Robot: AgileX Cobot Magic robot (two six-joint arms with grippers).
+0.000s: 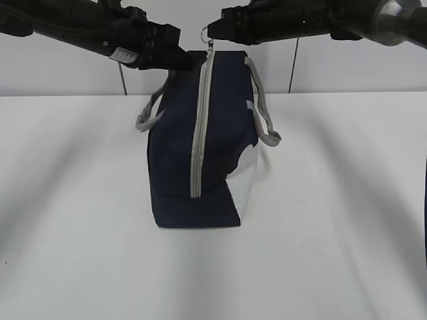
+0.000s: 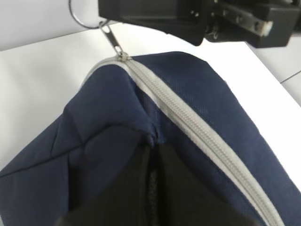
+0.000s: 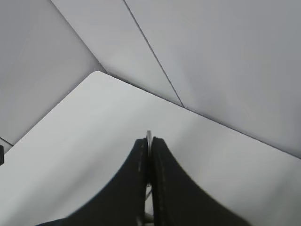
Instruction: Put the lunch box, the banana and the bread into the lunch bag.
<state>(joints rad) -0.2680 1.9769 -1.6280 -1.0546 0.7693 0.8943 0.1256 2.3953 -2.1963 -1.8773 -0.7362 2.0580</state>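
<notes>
You see the lunch bag (image 1: 200, 147) standing upright in the middle of the white bench (image 1: 80, 220), with its narrow end toward you. The grey zipper (image 1: 200, 127) runs from the top of the bag down this end, and it is closed along all the length that shows. A white panel (image 1: 245, 190) covers the lower right corner of the bag. One grey strap handle (image 1: 148, 115) hangs out on the left side and another (image 1: 263, 110) on the right side.

The right gripper (image 1: 208, 31) comes in from the upper right, and its fingers (image 3: 160, 188) are closed on the ring pull (image 1: 207, 31) of the zipper, just above the top of the bag. In the right wrist view you see the thin metal ring pinched between the two dark fingers. In the left wrist view the ring and the pull tab stand up from the slider at the top end of the zipper.

The left gripper (image 1: 181, 60) comes in from the upper left, and its fingers (image 2: 113, 188) pinch a fold of the navy fabric at the top left edge of the bag, beside the zipper.

The lunch box, the banana and the bread do not show in any view.
</notes>
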